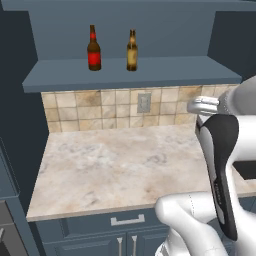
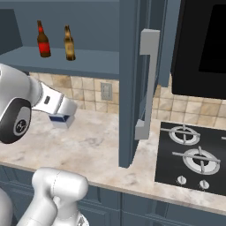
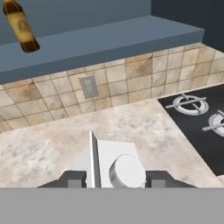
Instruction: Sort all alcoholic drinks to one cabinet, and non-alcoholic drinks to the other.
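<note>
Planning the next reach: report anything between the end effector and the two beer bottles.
A white carton sits at the end effector, tilted in the air above the counter; nothing visible blocks the red-label bottle or tan-label bottle above.

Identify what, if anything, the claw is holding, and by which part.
The claw appears to hold a white carton, its fingers pressed against the carton's two opposite sides near the capped top.
</note>
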### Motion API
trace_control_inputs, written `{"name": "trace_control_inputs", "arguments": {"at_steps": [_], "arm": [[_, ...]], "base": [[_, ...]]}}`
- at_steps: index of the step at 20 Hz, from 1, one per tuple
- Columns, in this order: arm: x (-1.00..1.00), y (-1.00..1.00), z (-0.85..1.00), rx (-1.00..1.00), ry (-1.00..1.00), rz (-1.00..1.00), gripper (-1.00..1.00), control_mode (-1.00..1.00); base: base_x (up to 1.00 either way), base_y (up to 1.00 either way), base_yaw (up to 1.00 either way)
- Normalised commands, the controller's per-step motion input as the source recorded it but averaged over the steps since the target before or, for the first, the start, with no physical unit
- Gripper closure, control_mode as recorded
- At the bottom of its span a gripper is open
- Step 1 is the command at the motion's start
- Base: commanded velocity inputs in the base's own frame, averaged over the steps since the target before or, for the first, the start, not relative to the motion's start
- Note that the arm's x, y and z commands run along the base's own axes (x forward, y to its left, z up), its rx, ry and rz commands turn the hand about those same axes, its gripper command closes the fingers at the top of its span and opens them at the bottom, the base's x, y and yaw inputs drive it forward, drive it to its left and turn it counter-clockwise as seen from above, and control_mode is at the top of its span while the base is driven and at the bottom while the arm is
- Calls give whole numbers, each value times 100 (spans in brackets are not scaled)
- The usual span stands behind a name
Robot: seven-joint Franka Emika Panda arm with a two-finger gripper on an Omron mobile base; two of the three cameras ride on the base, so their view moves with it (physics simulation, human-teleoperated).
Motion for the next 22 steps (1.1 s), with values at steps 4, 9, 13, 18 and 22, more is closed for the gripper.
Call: {"name": "trace_control_inputs", "arguments": {"at_steps": [4,9,13,18,22], "arm": [[-24,0,0,0,0,0,100,-100],[-18,0,0,0,0,0,100,-100],[-10,0,0,0,0,0,100,100],[0,0,0,0,0,0,100,100],[0,0,0,0,0,0,100,100]], "base": [[0,0,0],[0,0,0],[-11,0,0],[-40,0,0],[-57,0,0]]}}
